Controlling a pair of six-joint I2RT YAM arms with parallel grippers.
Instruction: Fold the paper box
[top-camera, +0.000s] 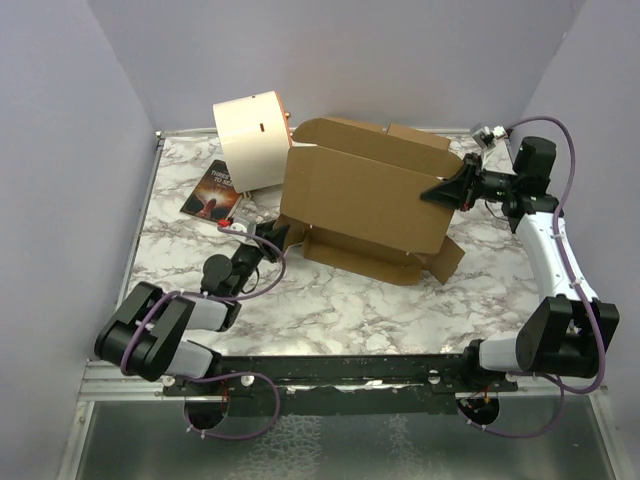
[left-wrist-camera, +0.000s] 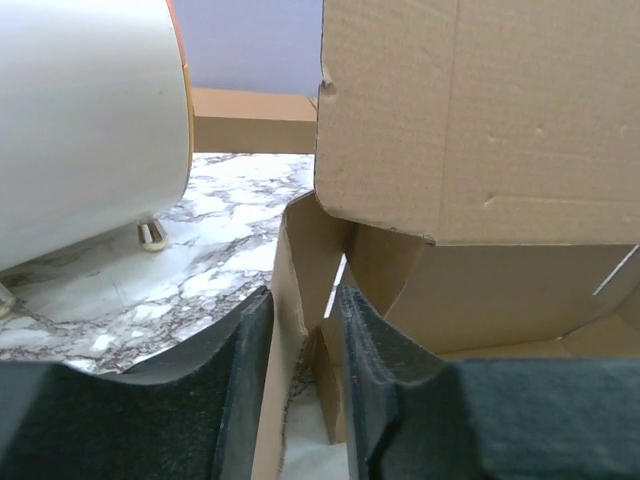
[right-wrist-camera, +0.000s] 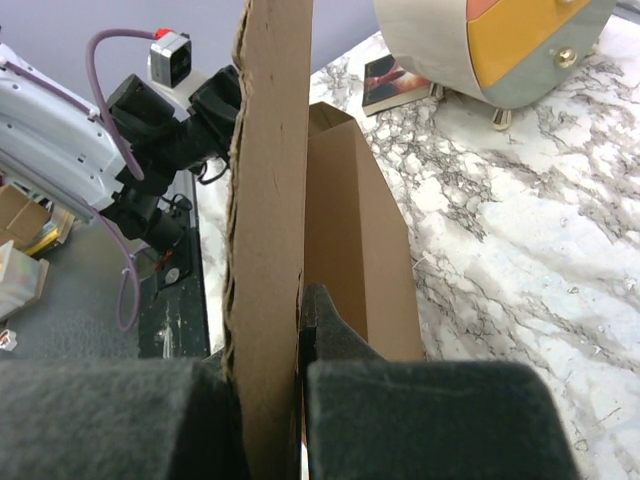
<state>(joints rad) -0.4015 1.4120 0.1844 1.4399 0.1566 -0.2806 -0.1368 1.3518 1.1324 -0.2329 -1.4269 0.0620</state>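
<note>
paper box (top-camera: 365, 205): half-erected on table (top-camera: 350, 310), between both tools.
right tool (right-wrist-camera: 300, 385): clamped on the upright cardboard panel.
left tool (left-wrist-camera: 300, 300): jaws parted, straddling the side flap, not pinching.
step (judged): fold the side flap.
technique: right tool anchors; left tool releases the flap, folded outward along its crease, avoiding cream drum (top-camera: 252, 140) to its left.

Table (top-camera: 350, 300): white marble-pattern top with grey veining. Box (top-camera: 360, 200): brown cardboard, partly folded, resting on the rear centre of the top with flaps raised. Drum (top-camera: 250, 140): cream, on its side on small feet, rear left, just beside the box. Booklet (top-camera: 212, 190): dark, lying flat near the drum. Behind the box, apparently a smaller brown carton (top-camera: 415, 134); largely hidden.
</note>
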